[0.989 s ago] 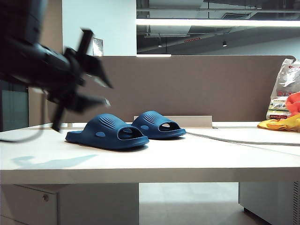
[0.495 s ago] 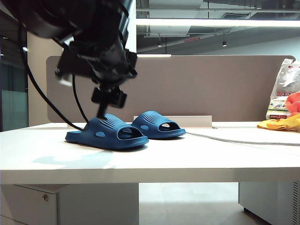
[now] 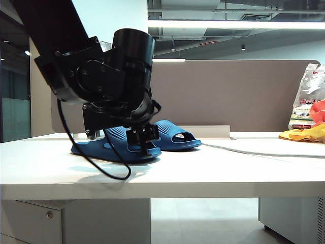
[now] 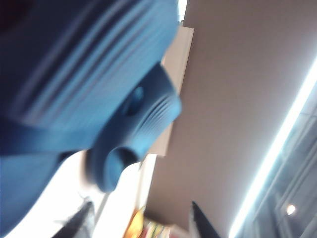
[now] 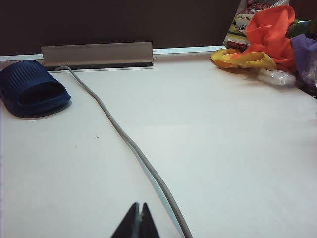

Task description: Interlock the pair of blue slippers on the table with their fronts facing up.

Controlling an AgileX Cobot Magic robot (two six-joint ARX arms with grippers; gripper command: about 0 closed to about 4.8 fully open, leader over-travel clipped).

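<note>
Left pincer [image 3: 143, 147] has dropped onto, seemingly, near slipper [image 3: 81, 149].

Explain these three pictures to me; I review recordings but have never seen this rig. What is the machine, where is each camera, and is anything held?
It is a two-armed robot. One camera looks across the table; one sits on each wrist. The left gripper, jaws apart, is low at the nearer blue slipper; its blurred close-up shows both slippers and grips nothing. The farther slipper lies behind. The right gripper is shut, empty, above bare table beside a grey cable. Bright cloths lie at the far side.
</note>
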